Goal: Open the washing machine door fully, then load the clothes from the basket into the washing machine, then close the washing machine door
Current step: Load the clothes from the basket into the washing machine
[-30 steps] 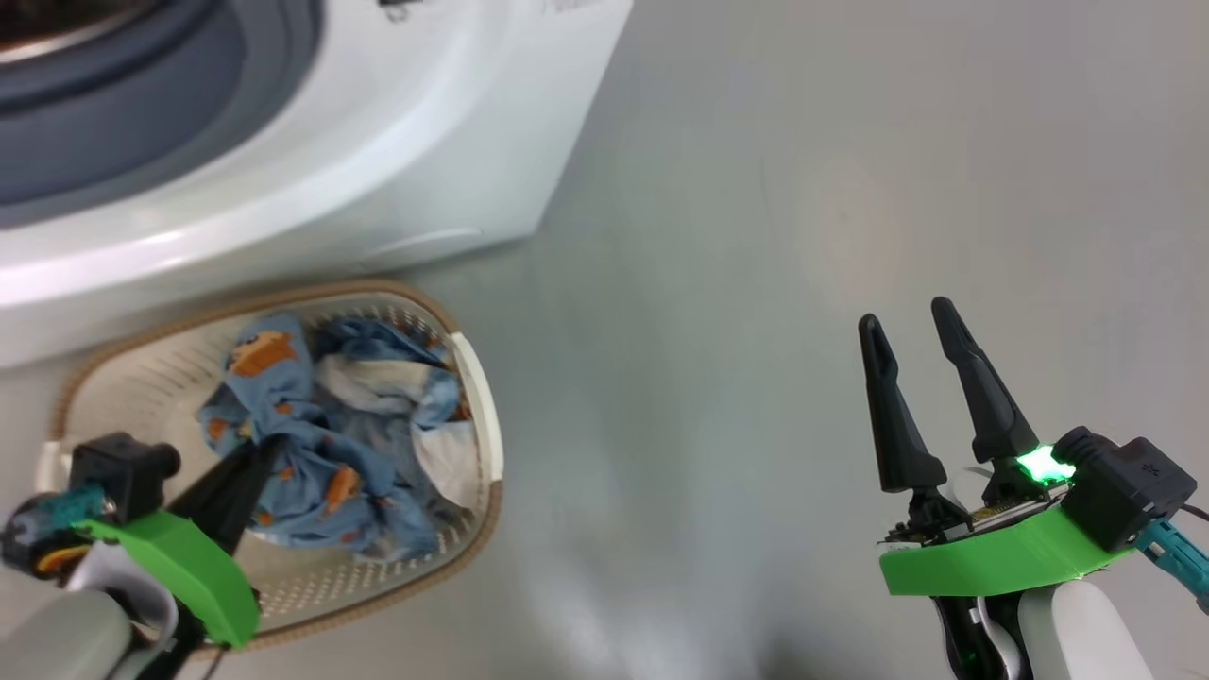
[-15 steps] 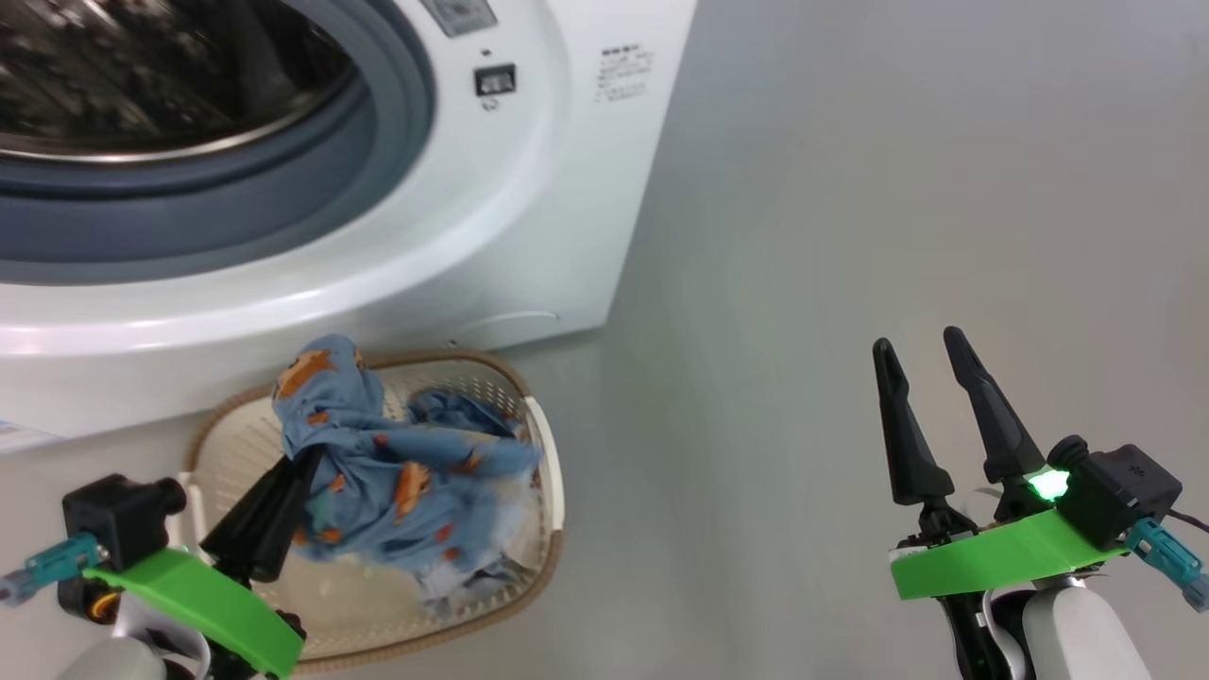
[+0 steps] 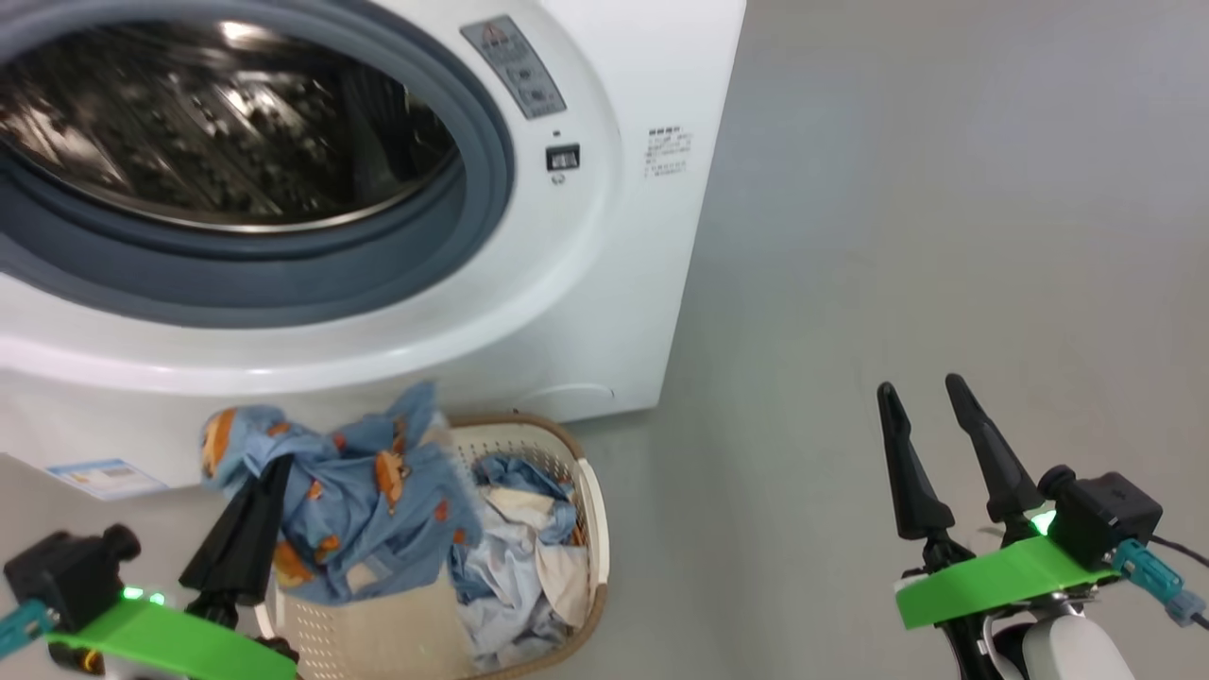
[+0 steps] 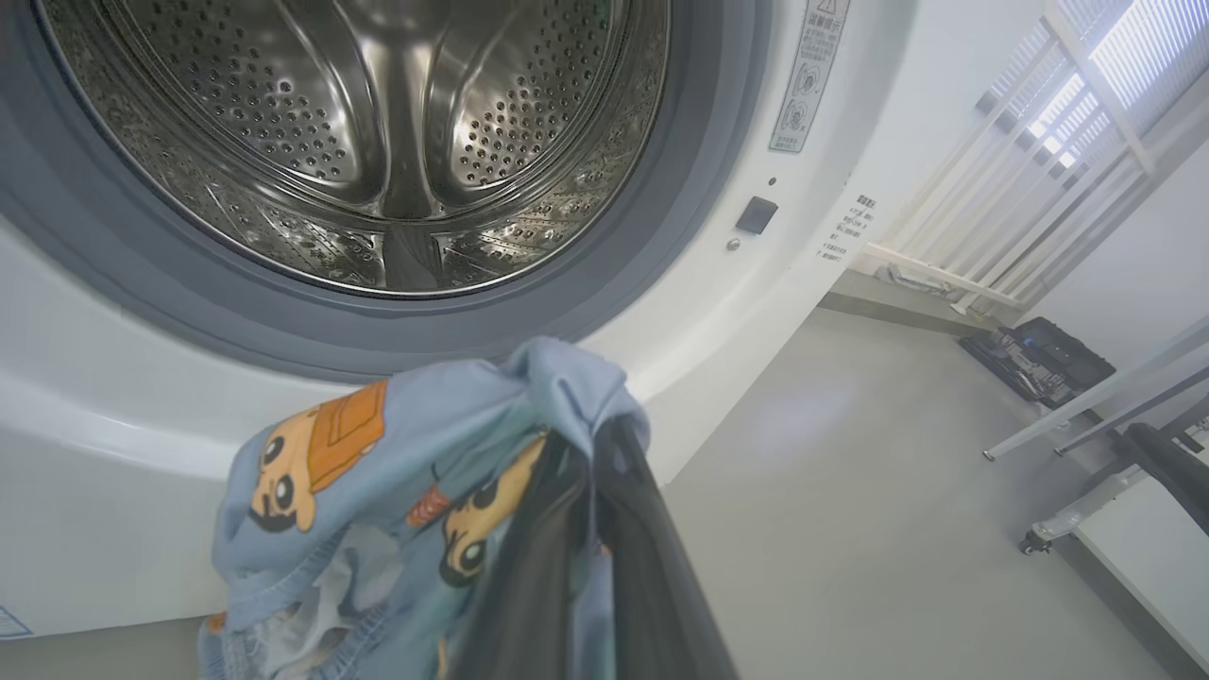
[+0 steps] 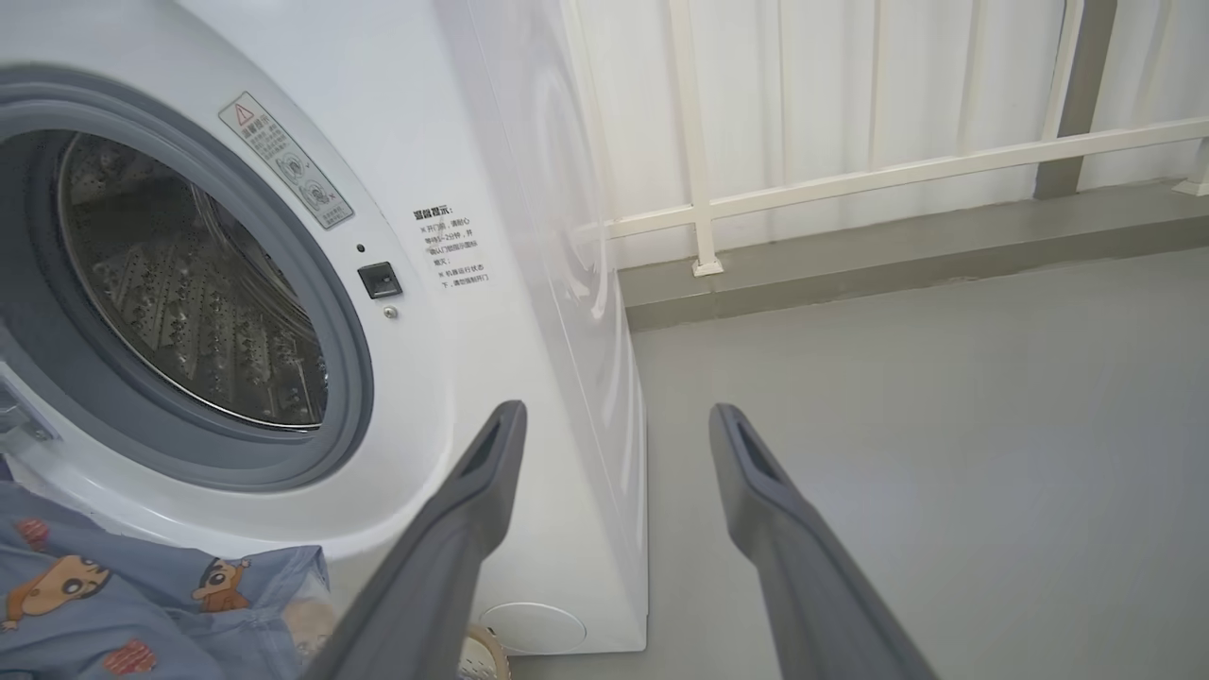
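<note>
The white washing machine (image 3: 604,236) stands with its mouth uncovered, showing the steel drum (image 3: 217,132) (image 4: 378,142) inside the grey gasket. The washing machine door is out of view. My left gripper (image 3: 277,465) (image 4: 604,434) is shut on a light blue garment with orange cartoon prints (image 3: 368,501) (image 4: 378,453), which hangs above the basket, just below the drum opening. More clothes (image 3: 519,557) lie in the cream basket (image 3: 592,510) on the floor against the machine. Off to the right, my right gripper (image 3: 918,385) (image 5: 616,416) is open and holds nothing.
Grey floor stretches to the right of the machine. A white railing (image 5: 699,142) runs behind it. Dark equipment (image 4: 1039,349) and a metal frame sit at the far right in the left wrist view. A small blue label (image 3: 99,477) marks the machine's lower front.
The head camera has tilted up, bringing the drum into view. My left gripper has lifted the blue garment out of the basket, up towards the machine's front. The right gripper stays open.
</note>
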